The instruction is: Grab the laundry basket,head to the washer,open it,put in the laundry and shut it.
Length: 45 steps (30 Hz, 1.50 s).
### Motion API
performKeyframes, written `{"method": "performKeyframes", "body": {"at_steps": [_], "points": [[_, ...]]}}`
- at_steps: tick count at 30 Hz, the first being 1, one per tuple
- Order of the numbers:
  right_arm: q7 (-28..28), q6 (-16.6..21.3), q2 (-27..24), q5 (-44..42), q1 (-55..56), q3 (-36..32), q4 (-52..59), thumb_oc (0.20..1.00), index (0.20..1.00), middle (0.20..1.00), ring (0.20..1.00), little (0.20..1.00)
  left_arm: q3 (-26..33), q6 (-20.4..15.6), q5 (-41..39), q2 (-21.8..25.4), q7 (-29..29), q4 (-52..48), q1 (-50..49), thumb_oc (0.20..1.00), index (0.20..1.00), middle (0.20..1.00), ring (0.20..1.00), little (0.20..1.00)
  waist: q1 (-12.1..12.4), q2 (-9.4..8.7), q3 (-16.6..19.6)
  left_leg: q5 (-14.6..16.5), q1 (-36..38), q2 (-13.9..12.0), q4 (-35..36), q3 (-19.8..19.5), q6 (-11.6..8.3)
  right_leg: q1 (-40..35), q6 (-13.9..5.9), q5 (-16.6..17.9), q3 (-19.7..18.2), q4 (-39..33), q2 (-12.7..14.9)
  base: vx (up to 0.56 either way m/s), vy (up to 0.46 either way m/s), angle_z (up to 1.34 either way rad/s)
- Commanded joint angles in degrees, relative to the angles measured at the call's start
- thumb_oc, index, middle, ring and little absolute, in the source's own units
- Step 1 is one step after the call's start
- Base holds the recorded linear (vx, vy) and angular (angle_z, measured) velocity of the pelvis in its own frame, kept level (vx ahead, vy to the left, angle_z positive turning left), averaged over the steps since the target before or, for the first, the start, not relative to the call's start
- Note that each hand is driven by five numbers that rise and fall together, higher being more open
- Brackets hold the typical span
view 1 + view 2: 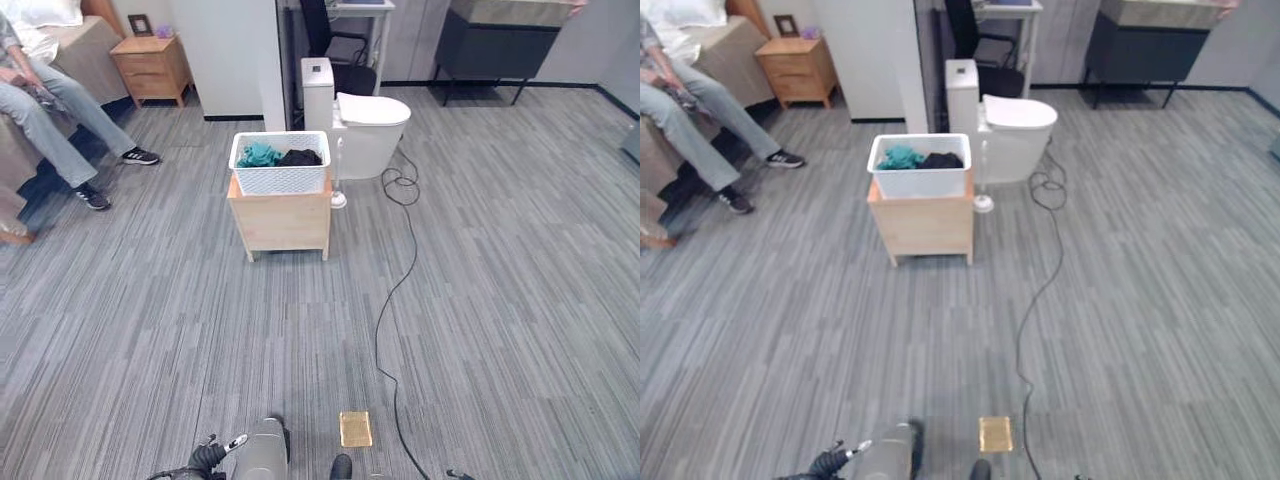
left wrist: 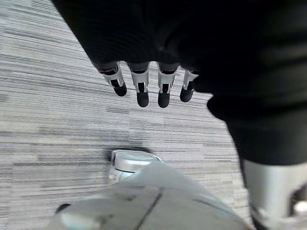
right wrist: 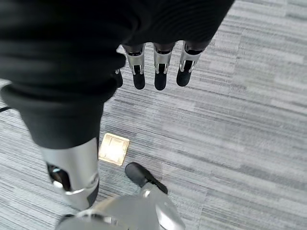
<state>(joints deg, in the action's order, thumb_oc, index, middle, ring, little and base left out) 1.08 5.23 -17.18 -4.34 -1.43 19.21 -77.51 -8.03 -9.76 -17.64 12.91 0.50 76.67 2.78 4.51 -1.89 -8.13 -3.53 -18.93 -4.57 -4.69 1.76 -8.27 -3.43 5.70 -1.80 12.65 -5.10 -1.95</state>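
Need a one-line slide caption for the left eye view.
White laundry basket holding teal and black laundry sits atop a wooden stand on grey carpet, toilet behind, a seated person at left.

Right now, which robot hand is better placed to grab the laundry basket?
Left, marginally: the laundry basket sits slightly left of centre; left robot hand and right robot hand both hang open.

Mock home set up in an office-like room.
Grey carpet [image 1: 480,300] throughout; bed [image 1: 60,45] with a seated person [image 1: 50,110] and nightstand [image 1: 152,67] far left, toilet [image 1: 365,125] in the open, office chair [image 1: 335,45] behind, laundry basket [image 1: 280,165] on a wooden stand [image 1: 280,220].
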Motion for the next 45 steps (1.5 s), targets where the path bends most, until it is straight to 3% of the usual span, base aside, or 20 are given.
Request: {"method": "performKeyframes", "body": {"at_steps": [1, 4, 6, 8, 10, 12, 13, 16, 17, 19, 21, 22, 26, 29, 30, 31, 34, 37, 41, 45], "points": [[0.8, 1.3, -1.6, -2.6, -0.6, 0.5, 0.6, 1.000, 1.000, 1.000, 1.000, 1.000, -0.7, -1.1, -0.3, 0.7, -0.4, 0.0, 0.1, 1.000, 1.000, 1.000, 1.000, 1.000, 2.1, -0.97, 2.3, -4.5, -5.6, 2.8, -1.5, -1.7, 3.33, -8.7, -7.99, -10.3, -2.0, 1.2, 3.3, 0.60, 0.249, 0.07], [0.4, 0.9, -0.9, -1.8, -0.6, 0.4, 0.4, 1.000, 1.000, 1.000, 1.000, 1.000, 0.8, -0.7, -0.3, 1.2, 0.0, 0.8, -0.9, 1.000, 1.000, 1.000, 1.000, 1.000, 3.8, -1.46, 3.6, -4.3, -5.3, 3.0, -3.4, -2.0, 4.46, -10.9, -8.92, -11.9, -2.9, 3.0, 4.4, 0.35, 0.150, -0.24], [0.1, 1.0, -0.2, -1.7, -0.9, -0.1, 0.6, 1.000, 1.000, 1.000, 1.000, 1.000, 1.6, -0.5, 0.6, 2.4, -0.2, 1.4, -1.1, 1.000, 1.000, 1.000, 1.000, 1.000, 4.8, -3.19, 4.4, -1.0, -6.1, 5.6, -9.7, -1.4, 7.58, -9.3, -10.26, -11.9, -3.9, 13.7, 7.3, 0.61, 0.317, -0.47], [0.0, 1.0, -0.1, -1.7, -1.2, -0.3, 0.7, 1.000, 1.000, 1.000, 1.000, 1.000, 1.8, -0.4, 1.0, 2.7, -0.4, 1.5, -1.0, 1.000, 1.000, 1.000, 1.000, 1.000, 4.7, -3.38, 4.5, 0.4, -5.1, 6.2, -9.9, -1.0, 8.60, -6.8, -11.19, -9.0, -4.1, 19.5, 8.0, 0.35, 0.224, -0.33], [-0.1, 1.0, -0.2, -1.6, -1.5, -0.4, 1.6, 1.000, 1.000, 1.000, 1.000, 1.000, 1.9, -0.4, 1.2, 3.4, -0.4, 0.9, -0.8, 1.000, 1.000, 1.000, 1.000, 1.000, 3.6, -3.12, 4.0, 3.0, -1.4, 7.6, -9.3, 0.0, 10.85, -1.1, -12.67, 1.4, -5.6, 32.7, 9.5, 0.33, 0.251, -0.32], [0.1, 1.3, -0.6, -1.7, -1.7, -0.7, 3.7, 1.000, 1.000, 1.000, 1.000, 1.000, 1.8, -0.8, 0.4, 4.2, -0.8, -0.5, -0.1, 1.000, 1.000, 1.000, 1.000, 1.000, 2.2, -1.18, 3.1, 4.8, 5.4, 7.7, -5.9, 0.2, 12.53, 5.5, -13.03, 4.9, -2.2, 41.5, 11.9, 0.42, 0.257, -0.06], [0.1, 1.3, -0.6, -1.7, -1.7, -0.7, 3.7, 1.000, 1.000, 1.000, 1.000, 1.000, 1.8, -0.8, 0.4, 4.2, -0.8, -0.5, -0.1, 1.000, 1.000, 1.000, 1.000, 1.000, 2.2, -1.12, 3.2, 4.8, 5.3, 7.6, -5.9, 0.2, 12.51, 5.5, -13.00, 4.9, -2.2, 41.4, 11.9, 0.38, 0.155, -0.07], [0.0, 1.4, -1.2, -2.1, -1.6, -0.6, 4.8, 1.000, 1.000, 1.000, 1.000, 1.000, 1.8, -1.3, -1.6, 4.9, -1.4, -2.8, 1.1, 1.000, 1.000, 1.000, 1.000, 1.000, 0.3, 0.41, 2.0, 6.6, 12.0, 7.0, -3.1, -1.3, 12.26, 11.5, -10.60, -1.9, 1.7, 34.3, 11.1, 0.39, -0.005, 0.03], [0.2, 1.3, -1.5, -2.4, -1.6, -0.4, 4.9, 1.000, 1.000, 1.000, 1.000, 1.000, 1.5, -1.8, -2.0, 5.0, -1.5, -3.7, 1.8, 1.000, 1.000, 1.000, 1.000, 1.000, -0.6, 0.09, 1.2, 8.3, 15.1, 7.2, -2.3, -1.8, 11.50, 13.2, -10.96, -1.6, 2.4, 23.4, 10.6, 0.39, -0.105, -0.11], [0.3, 1.3, -1.6, -2.4, -1.5, -0.3, 5.0, 1.000, 1.000, 1.000, 1.000, 1.000, 1.6, -1.9, -2.4, 5.0, -1.5, -4.1, 2.2, 1.000, 1.000, 1.000, 1.000, 1.000, -1.2, -0.12, 1.0, 9.2, 16.5, 7.4, -1.9, -2.3, 11.05, 13.9, -11.61, -0.1, 1.4, 17.6, 10.4, 0.35, -0.128, -0.12], [0.4, 1.1, -1.7, -2.4, -1.2, -0.4, 4.8, 1.000, 1.000, 1.000, 1.000, 1.000, 1.5, -2.4, -2.2, 4.6, -1.6, -4.3, 2.8, 1.000, 1.000, 1.000, 1.000, 1.000, -2.2, -0.55, 0.6, 11.7, 19.6, 7.8, -1.8, -3.4, 10.21, 14.9, -13.75, 3.8, -2.1, 7.3, 10.4, 0.51, -0.180, 0.16], [0.2, 0.9, -1.6, -2.2, -0.3, -0.9, 4.8, 1.000, 1.000, 1.000, 1.000, 1.000, 1.6, -2.5, -1.7, 4.2, -1.8, -3.5, 3.1, 1.000, 1.000, 1.000, 1.000, 1.000, -3.2, -0.72, 0.8, 13.7, 21.8, 7.6, -2.1, -4.5, 9.66, 16.7, -15.06, 6.3, -6.6, 2.8, 10.7, 0.43, -0.140, 0.40], [-0.8, 0.6, -1.7, -2.0, 3.2, -2.3, 3.6, 1.000, 1.000, 1.000, 1.000, 1.000, 1.8, -2.4, -1.0, 3.0, -1.2, -2.4, 1.5, 1.000, 1.000, 1.000, 1.000, 1.000, -4.6, -1.63, 2.3, 18.2, 27.2, 6.6, -4.4, -6.7, 8.83, 16.6, -14.62, 8.1, -9.0, 6.8, 10.4, 0.54, -0.258, 0.73], [-1.3, 0.7, -1.4, -1.7, 4.2, -2.2, 2.9, 1.000, 1.000, 1.000, 1.000, 1.000, 2.5, -2.2, -1.1, 2.5, -1.2, -1.4, 0.5, 1.000, 1.000, 1.000, 1.000, 1.000, -5.1, -0.99, 3.0, 15.9, 27.2, 3.8, -9.2, -7.3, 7.07, 15.7, -13.19, 6.6, -7.9, 9.4, 8.5, 0.33, -0.294, 0.54], [-1.4, 0.8, -1.5, -2.4, 4.7, -2.6, 2.6, 1.000, 1.000, 1.000, 1.000, 1.000, 3.8, -1.9, -2.9, 2.7, -0.8, -1.3, -0.1, 1.000, 1.000, 1.000, 1.000, 1.000, -4.6, -1.04, 2.3, 8.7, 19.6, 2.0, -25.7, -7.6, 6.31, 13.4, -10.83, 4.3, -6.9, 11.2, 7.1, 0.19, -0.357, 0.14], [-1.2, 1.0, -1.9, -3.2, 4.5, -2.6, 2.6, 1.000, 1.000, 1.000, 1.000, 1.000, 4.6, -1.8, -3.8, 2.9, -1.0, -1.4, -0.3, 1.000, 1.000, 1.000, 1.000, 1.000, -4.0, -1.13, 1.3, 5.6, 15.2, 1.6, -34.1, -8.0, 6.43, 11.6, -9.25, 3.3, -6.3, 11.1, 6.1, 0.25, -0.466, 0.18], [-0.4, 1.4, -2.9, -3.9, 3.4, -2.4, 4.0, 1.000, 1.000, 1.000, 1.000, 1.000, 6.3, -1.7, -5.9, 3.8, -1.5, -2.4, -0.8, 1.000, 1.000, 1.000, 1.000, 1.000, -2.8, -1.88, 0.0, 1.2, 9.3, -0.1, -43.1, -7.5, 7.36, 8.4, -6.29, 0.6, -6.4, 10.4, 3.8, 0.19, -0.293, -0.20], [0.5, 2.3, -4.1, -4.9, 3.2, -3.3, 6.8, 1.000, 1.000, 1.000, 1.000, 1.000, 6.5, -2.4, -6.3, 4.1, -1.9, -3.8, -1.3, 1.000, 1.000, 1.000, 1.000, 1.000, -2.2, -2.28, 0.1, 1.4, 6.2, -3.1, -36.6, -4.3, 6.96, 5.5, -5.98, -1.5, -5.6, 9.7, 3.8, 0.23, -0.127, -0.11], [1.8, 4.0, -7.0, -6.6, 3.9, -6.8, 14.5, 1.000, 1.000, 1.000, 1.000, 1.000, 7.6, -3.6, -7.8, 5.2, -3.0, -9.4, -2.7, 1.000, 1.000, 1.000, 1.000, 1.000, -1.9, -2.16, 0.2, 0.9, 5.8, -6.8, -14.4, -1.3, 4.59, 3.0, -6.75, -4.8, -4.3, 10.0, 4.4, 0.22, 0.045, 0.08], [3.1, 4.9, -9.7, -6.6, 3.5, -9.2, 21.3, 1.000, 1.000, 1.000, 1.000, 1.000, 9.2, -4.5, -9.0, 6.7, -4.5, -13.5, -3.7, 1.000, 1.000, 1.000, 1.000, 1.000, -0.5, -0.49, 0.4, -4.6, 5.7, -6.2, 0.6, -8.0, 2.00, 0.0, -7.55, -7.7, -4.4, 10.9, 3.2, 0.25, 0.152, -0.12]]}}
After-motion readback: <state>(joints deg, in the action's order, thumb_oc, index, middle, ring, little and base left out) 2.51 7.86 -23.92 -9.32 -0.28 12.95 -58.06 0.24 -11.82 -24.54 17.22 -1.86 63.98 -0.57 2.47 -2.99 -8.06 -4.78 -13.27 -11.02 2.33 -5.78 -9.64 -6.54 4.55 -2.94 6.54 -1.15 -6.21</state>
